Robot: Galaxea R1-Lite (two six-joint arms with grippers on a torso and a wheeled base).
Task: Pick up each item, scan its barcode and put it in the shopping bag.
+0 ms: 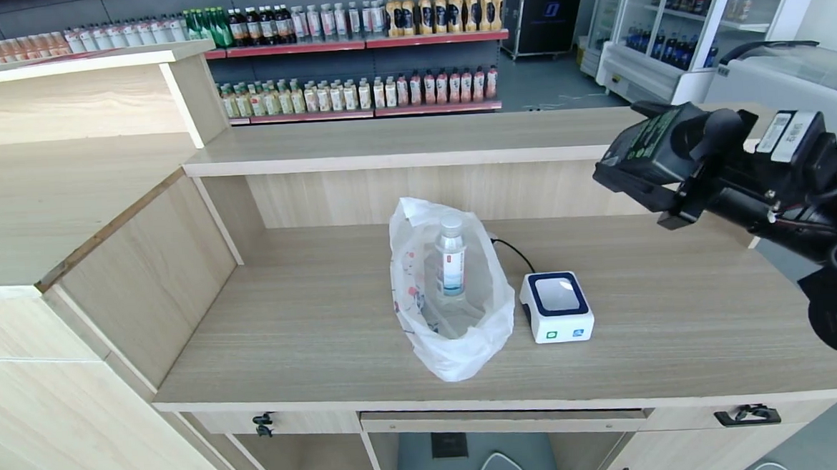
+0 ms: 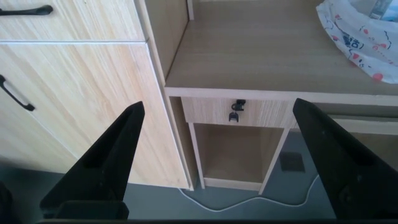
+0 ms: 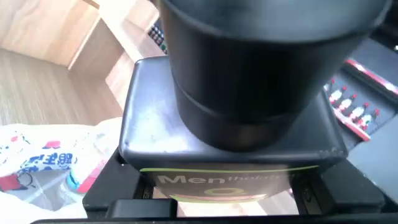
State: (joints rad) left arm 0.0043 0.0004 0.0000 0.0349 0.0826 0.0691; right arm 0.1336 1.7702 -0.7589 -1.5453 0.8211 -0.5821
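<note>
One black boxy container with green print (image 1: 639,144) is clamped in your right gripper (image 1: 677,185), up over the pale wooden counter's (image 1: 323,326) right side, long axis near level, free end pointing left. Your left gripper (image 2: 217,106) hangs spread wide, low before the counter's front. A clear water bottle (image 1: 451,262) stands upright in the white plastic shopping bag (image 1: 460,347).

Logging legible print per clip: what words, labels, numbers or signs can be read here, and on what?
"Men", on the black box; the rest of that line is blurred.
Label on the bottle: too small to read.
Print on the shopping bag: blurred.
Icons on the scanner: no readable text.
</note>
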